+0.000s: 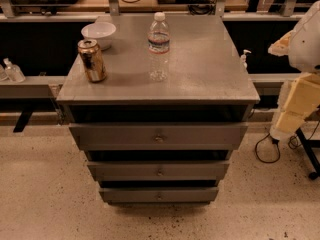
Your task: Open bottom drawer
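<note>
One bottom drawer (159,194) lies low, well left of the end effector (294,111); its grip is open.

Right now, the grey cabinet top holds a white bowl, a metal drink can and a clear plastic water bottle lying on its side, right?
No: the camera view shows the clear plastic water bottle standing upright. The white bowl and metal drink can are on the grey cabinet top. The tool is off to the cabinet's right, away from the bottom drawer.
</note>
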Robot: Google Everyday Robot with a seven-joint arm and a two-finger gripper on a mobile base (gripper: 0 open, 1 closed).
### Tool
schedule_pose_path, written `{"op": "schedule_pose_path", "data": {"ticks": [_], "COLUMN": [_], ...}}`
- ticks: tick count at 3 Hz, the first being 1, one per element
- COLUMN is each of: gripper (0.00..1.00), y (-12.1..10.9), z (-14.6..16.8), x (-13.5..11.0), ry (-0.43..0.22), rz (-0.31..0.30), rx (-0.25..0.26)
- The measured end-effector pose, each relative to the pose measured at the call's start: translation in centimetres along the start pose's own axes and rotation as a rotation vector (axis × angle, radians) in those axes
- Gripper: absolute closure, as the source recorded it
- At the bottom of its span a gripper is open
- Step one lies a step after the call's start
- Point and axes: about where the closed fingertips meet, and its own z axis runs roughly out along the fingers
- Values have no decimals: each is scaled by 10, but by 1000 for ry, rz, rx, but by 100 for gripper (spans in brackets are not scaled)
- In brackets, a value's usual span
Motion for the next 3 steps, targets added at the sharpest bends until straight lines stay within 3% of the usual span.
{"op": "schedule_pose_path", "data": {"ticks": [1, 2, 3], "gripper": [0, 0, 0], "y": [1, 10, 53], "z": [1, 27, 60], "x": [-1, -14, -39], "ry": [-7, -131, -290], "rz": [1, 19, -27], "rx": [0, -4, -17]}}
